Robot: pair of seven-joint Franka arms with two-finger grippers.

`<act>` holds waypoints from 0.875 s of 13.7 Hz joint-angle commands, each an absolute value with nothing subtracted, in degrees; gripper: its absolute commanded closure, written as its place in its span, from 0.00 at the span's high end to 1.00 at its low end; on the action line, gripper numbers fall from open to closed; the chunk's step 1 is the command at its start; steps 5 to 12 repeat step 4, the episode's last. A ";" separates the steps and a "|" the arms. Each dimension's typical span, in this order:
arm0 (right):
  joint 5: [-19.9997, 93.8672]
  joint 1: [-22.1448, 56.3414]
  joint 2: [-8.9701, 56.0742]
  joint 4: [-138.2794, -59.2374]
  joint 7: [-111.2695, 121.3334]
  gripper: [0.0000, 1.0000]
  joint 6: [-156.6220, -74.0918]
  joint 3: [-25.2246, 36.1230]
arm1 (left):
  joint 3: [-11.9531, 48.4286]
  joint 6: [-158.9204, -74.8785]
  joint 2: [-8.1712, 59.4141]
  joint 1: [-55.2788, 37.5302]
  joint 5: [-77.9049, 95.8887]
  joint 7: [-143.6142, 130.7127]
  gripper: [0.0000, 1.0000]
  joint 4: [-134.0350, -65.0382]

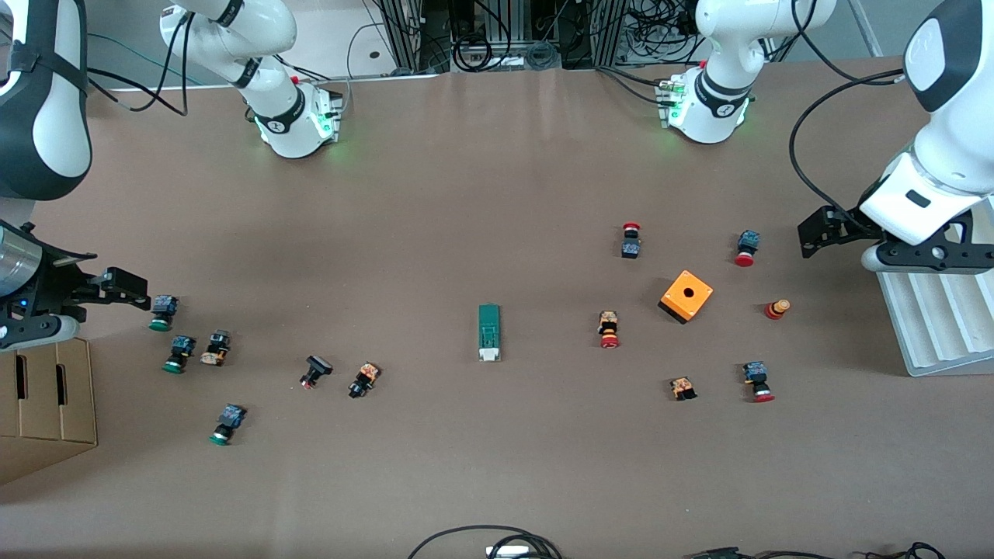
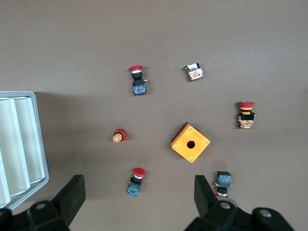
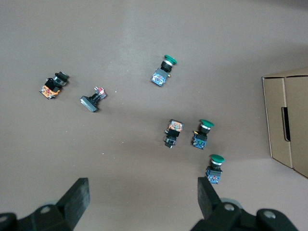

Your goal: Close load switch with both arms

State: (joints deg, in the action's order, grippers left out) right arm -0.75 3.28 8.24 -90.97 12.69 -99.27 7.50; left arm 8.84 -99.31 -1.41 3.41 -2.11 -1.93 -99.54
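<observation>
At table centre, narrow green rectangular load switch (image 1: 489, 332) lies lengthwise (white lever end toward front edge); left gripper (image 2: 139, 197) and right gripper (image 3: 143, 201), partly cut off, hover wide open, empty.

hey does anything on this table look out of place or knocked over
Nothing looks damaged or spilled. The push buttons lie scattered on their sides, red-capped ones around the orange box, green-capped ones toward the right arm's end. The load switch lies flat, alone mid-table. Both grippers, left and right, hang open, holding nothing.
</observation>
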 commanded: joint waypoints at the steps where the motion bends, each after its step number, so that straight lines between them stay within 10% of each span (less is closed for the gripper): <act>1: 0.62 3.08 8.44 -90.18 13.36 1.00 -98.44 7.47 | 9.76 -99.32 -1.23 4.04 -1.50 -3.08 1.00 -98.70; 12: 0.62 3.08 8.44 -90.18 13.36 1.00 -98.44 7.47 | 9.76 -99.14 -1.14 4.04 -1.67 -2.46 1.00 -98.35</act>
